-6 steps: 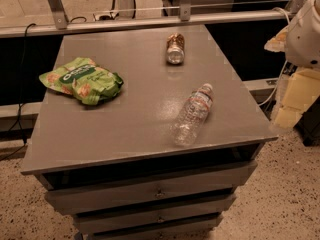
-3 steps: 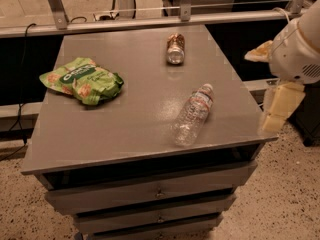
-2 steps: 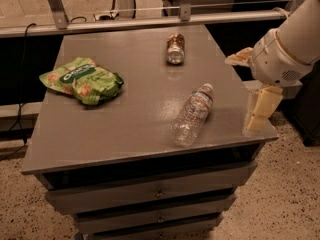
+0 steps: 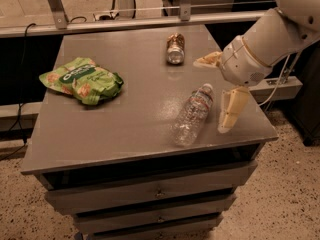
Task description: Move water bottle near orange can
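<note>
The water bottle point(image 4: 192, 115) lies on its side at the front right of the grey cabinet top point(image 4: 130, 134), its white cap pointing to the far right. The orange can point(image 4: 175, 48) lies on its side near the back edge, its silver end facing me, well apart from the bottle. My gripper point(image 4: 220, 86) is open just right of the bottle's cap end, one finger point(image 4: 232, 109) beside the bottle and the other finger point(image 4: 207, 60) nearer the can. It holds nothing.
A green snack bag point(image 4: 82, 80) lies on the left of the top. Drawers point(image 4: 150, 194) sit below the front edge. A rail point(image 4: 125, 21) and metal posts run behind the cabinet. Speckled floor lies to the right.
My arm has swung left from beyond the cabinet's right edge to over the top, bringing the gripper beside the bottle's cap end. The bottle, can and bag have not moved.
</note>
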`<state>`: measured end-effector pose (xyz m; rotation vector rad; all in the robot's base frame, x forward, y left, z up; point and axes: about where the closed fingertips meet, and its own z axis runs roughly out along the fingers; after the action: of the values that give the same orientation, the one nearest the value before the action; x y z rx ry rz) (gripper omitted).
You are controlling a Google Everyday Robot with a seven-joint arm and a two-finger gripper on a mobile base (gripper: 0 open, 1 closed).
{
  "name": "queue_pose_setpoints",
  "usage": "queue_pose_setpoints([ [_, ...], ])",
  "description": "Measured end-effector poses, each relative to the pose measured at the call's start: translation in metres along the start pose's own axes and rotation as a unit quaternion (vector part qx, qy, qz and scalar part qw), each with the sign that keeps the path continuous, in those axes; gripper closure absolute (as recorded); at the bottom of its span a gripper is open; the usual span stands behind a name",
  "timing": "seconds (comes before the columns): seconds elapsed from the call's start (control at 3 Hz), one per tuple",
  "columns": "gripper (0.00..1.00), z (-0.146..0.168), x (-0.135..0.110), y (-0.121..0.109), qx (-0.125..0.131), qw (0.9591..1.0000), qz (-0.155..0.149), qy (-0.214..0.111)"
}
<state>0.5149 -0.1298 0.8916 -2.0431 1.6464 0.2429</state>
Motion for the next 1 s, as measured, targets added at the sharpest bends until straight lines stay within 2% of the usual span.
queue_pose_setpoints([
  [0.33,0.0,0.027,-0.013,0.0,-0.025,0.999,-0.031,-0.018],
  [0.67,0.18,0.044,-0.015,0.003,-0.043,0.998,-0.044,-0.013],
  [1.0,0.41,0.054,-0.011,0.005,-0.053,0.9974,-0.049,-0.005],
])
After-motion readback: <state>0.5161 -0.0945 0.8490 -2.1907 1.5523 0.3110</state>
